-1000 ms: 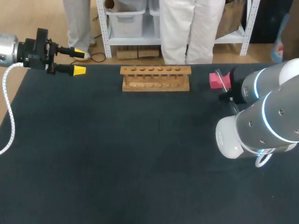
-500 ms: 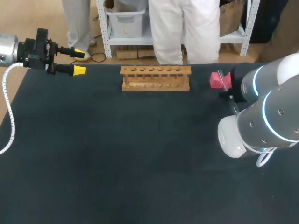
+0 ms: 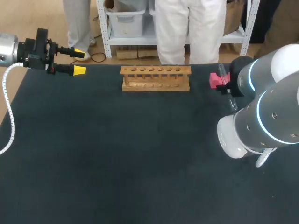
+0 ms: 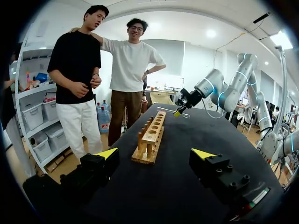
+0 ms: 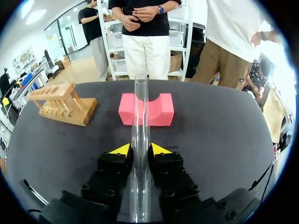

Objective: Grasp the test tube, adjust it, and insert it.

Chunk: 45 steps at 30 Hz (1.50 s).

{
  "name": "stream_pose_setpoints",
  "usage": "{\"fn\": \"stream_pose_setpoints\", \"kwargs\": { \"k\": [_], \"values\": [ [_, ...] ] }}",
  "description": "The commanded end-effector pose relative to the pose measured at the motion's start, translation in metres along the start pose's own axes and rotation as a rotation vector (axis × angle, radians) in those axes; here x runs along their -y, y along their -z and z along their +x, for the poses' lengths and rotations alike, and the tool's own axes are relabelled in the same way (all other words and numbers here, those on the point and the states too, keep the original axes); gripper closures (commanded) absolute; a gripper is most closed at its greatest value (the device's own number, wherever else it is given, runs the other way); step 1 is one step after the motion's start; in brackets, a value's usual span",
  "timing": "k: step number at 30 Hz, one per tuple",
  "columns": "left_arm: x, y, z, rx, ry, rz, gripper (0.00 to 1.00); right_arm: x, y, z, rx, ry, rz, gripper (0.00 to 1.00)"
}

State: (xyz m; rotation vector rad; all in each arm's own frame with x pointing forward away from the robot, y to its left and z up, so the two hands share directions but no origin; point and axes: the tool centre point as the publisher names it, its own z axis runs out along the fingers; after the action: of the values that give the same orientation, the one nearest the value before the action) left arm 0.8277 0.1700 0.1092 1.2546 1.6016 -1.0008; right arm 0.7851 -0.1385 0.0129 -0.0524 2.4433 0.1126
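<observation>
My right gripper (image 5: 140,150) is shut on a clear glass test tube (image 5: 140,107), which runs out ahead of the yellow tips toward a pink foam block (image 5: 145,109). In the head view the tube (image 3: 223,73) stands tilted just beside the pink block (image 3: 214,80), at the table's far right. The wooden rack (image 3: 155,78) with its row of holes stands at the far middle, left of the tube. My left gripper (image 3: 77,62) is open and empty at the far left; ahead of its fingers lie the rack (image 4: 150,137) and the right gripper (image 4: 180,111) with the tube.
My right arm's bulky white elbow (image 3: 254,126) hangs over the right side of the dark table. A white cable (image 3: 7,107) trails from the left arm along the left edge. People stand just beyond the far edge without reaching over it.
My right wrist has risen a little, and the tube has risen with it, at much the same tilt. The left arm has kept still.
</observation>
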Motion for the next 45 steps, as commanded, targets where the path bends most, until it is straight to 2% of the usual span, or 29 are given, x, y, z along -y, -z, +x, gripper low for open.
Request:
{"fn": "stream_pose_setpoints", "kwargs": {
  "k": [1,9,25,30,39,45],
  "values": [
    [0.001,0.0,0.001,0.001,-0.001,-0.003,0.0,-0.009,0.024,-0.006,-0.005,-0.003,0.099,1.0],
    [0.001,0.0,0.001,0.001,-0.001,-0.003,0.0,-0.03,0.052,-0.019,0.005,0.005,0.149,1.0],
    [0.001,0.0,0.001,0.001,-0.001,-0.003,0.0,-0.086,0.081,-0.029,0.054,0.095,0.147,1.0],
    [0.001,0.0,0.001,0.001,-0.001,-0.003,0.0,-0.107,0.077,-0.036,0.058,0.085,0.148,1.0],
    [0.001,0.0,0.001,0.001,-0.001,-0.003,0.0,-0.153,0.054,-0.051,0.053,0.06,0.146,1.0],
    [0.001,0.0,0.001,0.001,-0.001,-0.003,0.0,-0.172,0.043,-0.054,0.034,0.046,0.151,1.0]
  ]
}}
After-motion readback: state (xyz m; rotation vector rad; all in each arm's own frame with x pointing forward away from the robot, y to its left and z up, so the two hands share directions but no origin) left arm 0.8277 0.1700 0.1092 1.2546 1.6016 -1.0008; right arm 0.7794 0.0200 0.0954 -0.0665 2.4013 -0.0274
